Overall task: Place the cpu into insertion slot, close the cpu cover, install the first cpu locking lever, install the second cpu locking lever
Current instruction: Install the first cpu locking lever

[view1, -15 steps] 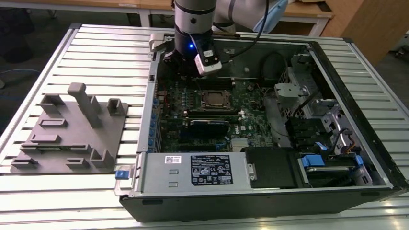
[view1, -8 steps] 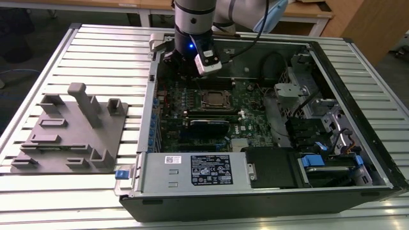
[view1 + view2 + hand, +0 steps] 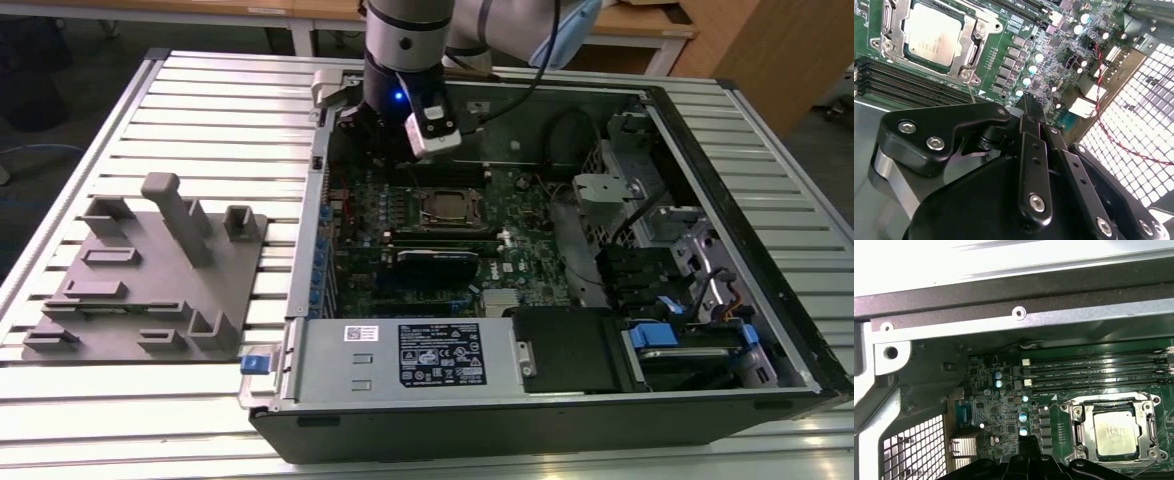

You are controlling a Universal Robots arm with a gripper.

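Note:
The cpu [image 3: 445, 208], a silver-topped square chip, lies flat in the insertion slot [image 3: 1111, 406] on the green motherboard; both wrist views show the cpu [image 3: 934, 34] [image 3: 1114, 432]. The cpu cover [image 3: 968, 45], a metal frame, lies down around the chip. A thin wire lever end [image 3: 972, 92] sticks out beside the socket. My gripper [image 3: 1028, 107] hovers over the board beside the socket, toward the case's rear wall, fingers together and holding nothing. In the exterior view my gripper [image 3: 387, 155] hangs just behind the socket.
The open computer case [image 3: 747, 250] lies on a slatted table. Memory slots [image 3: 1094, 372] run beside the socket. A perforated rear panel [image 3: 1139, 100] and a red wire are near the gripper. A grey fixture block [image 3: 147, 270] sits on the exterior view's left.

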